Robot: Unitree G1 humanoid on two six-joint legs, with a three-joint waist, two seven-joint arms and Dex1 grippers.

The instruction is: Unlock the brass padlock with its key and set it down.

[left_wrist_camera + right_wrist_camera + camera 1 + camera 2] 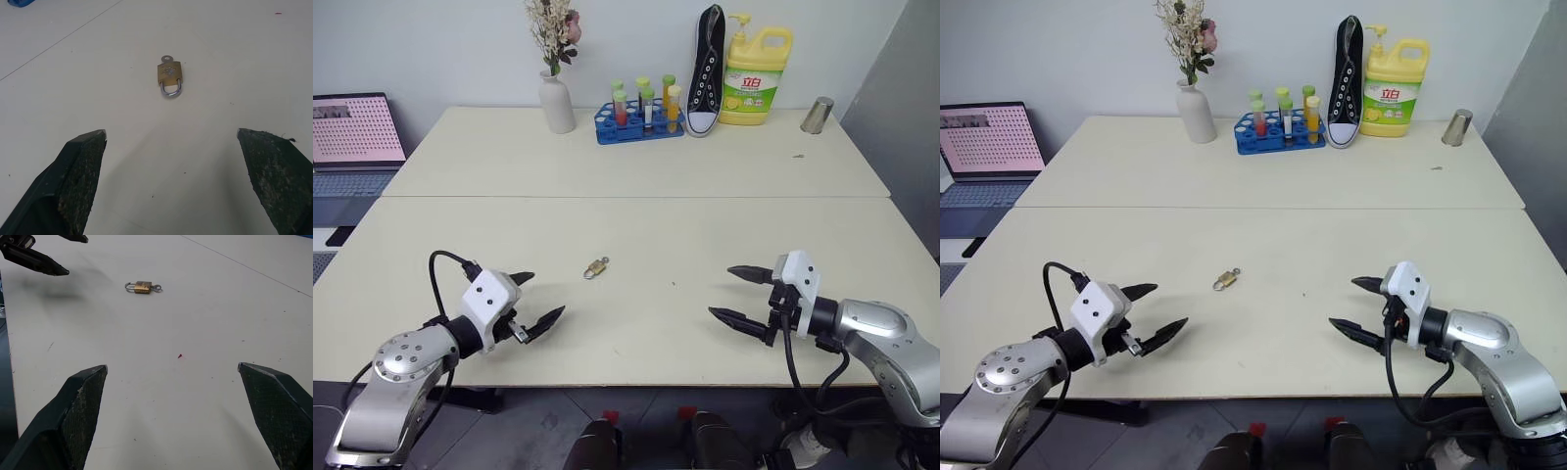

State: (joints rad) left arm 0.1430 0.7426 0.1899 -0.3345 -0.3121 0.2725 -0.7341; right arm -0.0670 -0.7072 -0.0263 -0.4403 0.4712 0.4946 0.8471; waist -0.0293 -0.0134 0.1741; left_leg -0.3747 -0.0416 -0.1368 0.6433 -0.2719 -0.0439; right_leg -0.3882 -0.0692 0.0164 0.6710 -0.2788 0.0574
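Lying flat at about one o'clock from the wide-spread left gripper (531,300), nearer it than the equally spread right gripper (736,293): brass padlock (597,266), key (167,59) end pointing away.

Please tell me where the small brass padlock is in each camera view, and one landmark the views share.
Left eye view: padlock on the table's near half, between the grippers.
Right eye view: same spot.
Left wrist view: beyond the open fingers.
Right wrist view: far side.
Shared landmark: table seam.
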